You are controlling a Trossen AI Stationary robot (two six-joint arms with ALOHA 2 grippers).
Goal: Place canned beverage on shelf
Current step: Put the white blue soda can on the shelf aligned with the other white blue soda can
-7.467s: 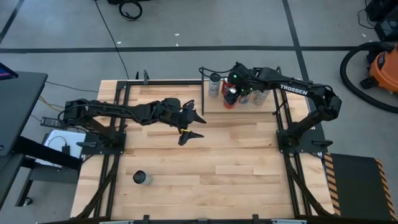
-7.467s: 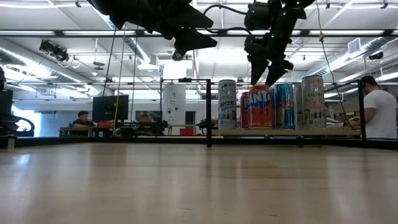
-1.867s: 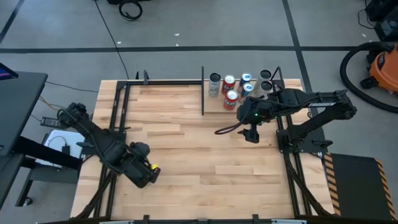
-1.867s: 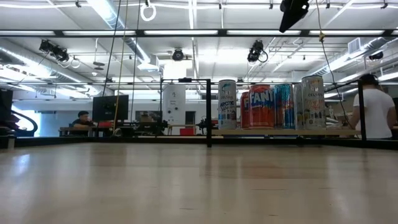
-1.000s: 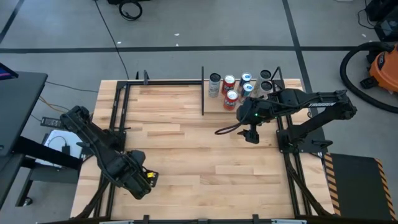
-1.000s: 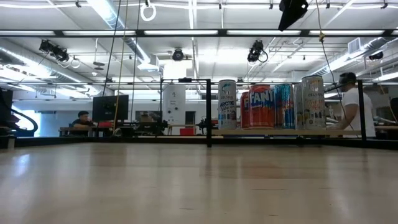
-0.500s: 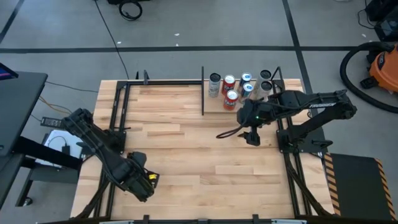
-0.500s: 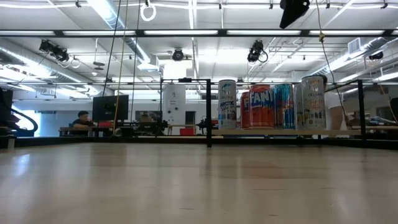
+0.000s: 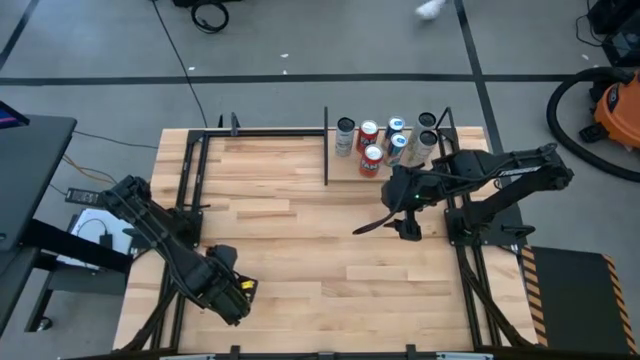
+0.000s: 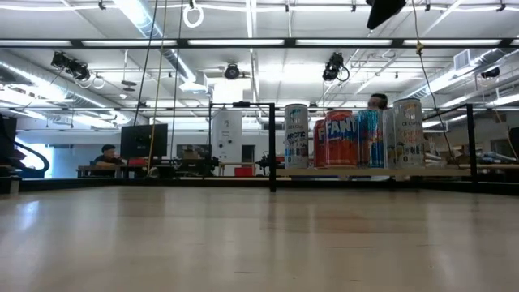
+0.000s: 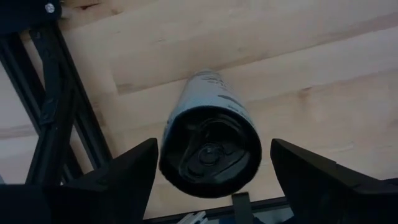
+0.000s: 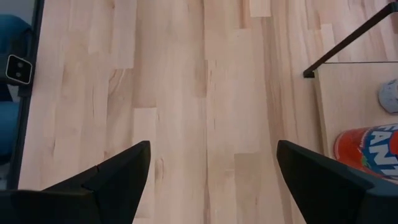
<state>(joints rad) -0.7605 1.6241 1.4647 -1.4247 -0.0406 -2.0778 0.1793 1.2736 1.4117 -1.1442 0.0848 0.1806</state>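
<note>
table (image 9: 300, 240): planked wood, black rod frame along its edges
shelf (image 9: 470, 172): pale panel at the table's far right corner
on shelf: cluster of upright cans (image 9: 372, 160)
near-left table corner: one can (image 11: 210, 142)

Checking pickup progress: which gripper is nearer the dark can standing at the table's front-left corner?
Left. The left gripper hovers right over the dark can, open fingers on either side of it. The right gripper hangs open across the table, just in front of the pale wooden shelf.

Upright cans (image 10: 349, 139) in a cluster on the shelf (image 10: 381, 172)
</note>
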